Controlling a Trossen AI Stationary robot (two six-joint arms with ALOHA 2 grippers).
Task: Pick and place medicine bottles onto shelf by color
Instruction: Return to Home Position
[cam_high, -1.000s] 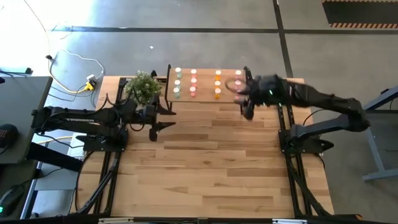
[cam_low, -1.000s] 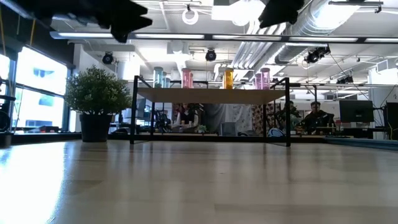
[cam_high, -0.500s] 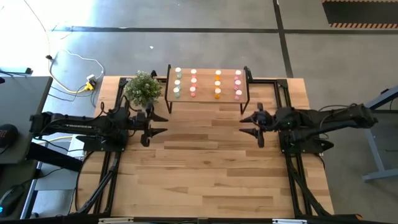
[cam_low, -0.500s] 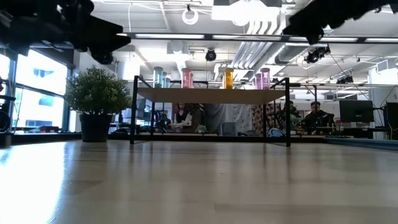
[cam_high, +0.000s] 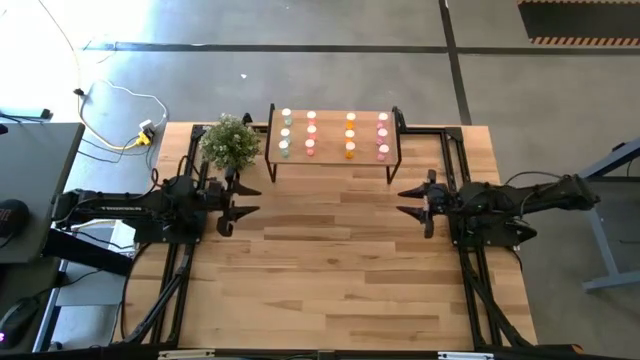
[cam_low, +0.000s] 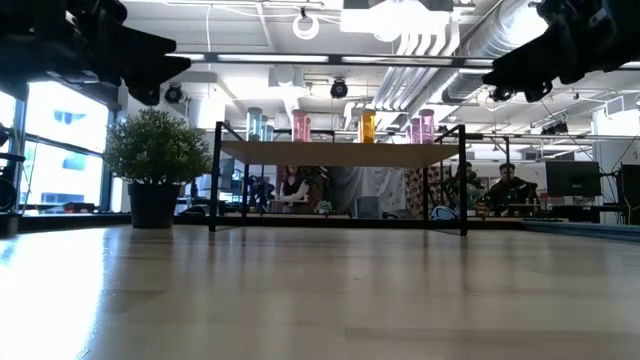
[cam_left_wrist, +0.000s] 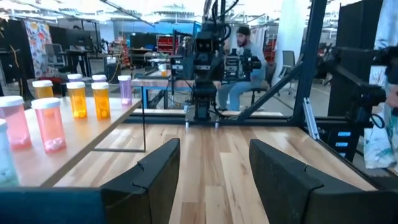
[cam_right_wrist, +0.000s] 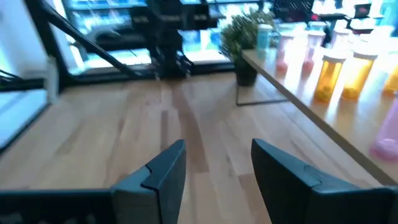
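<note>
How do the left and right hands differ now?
Side: the left hand is over the left side of the table, the right hand over its right side.
Facing: in the high view the left hand points rightward, the right hand leftward.
Neighbours: the left hand is in front of the potted plant, the right hand near the right end of the shelf.
Shared: both open and empty.

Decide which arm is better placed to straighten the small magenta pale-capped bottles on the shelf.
Right, probably. The right gripper, open, hangs near the right end of the wood-topped, black-legged shelf, where those magenta bottles stand; the left gripper waits off the opposite end.
</note>
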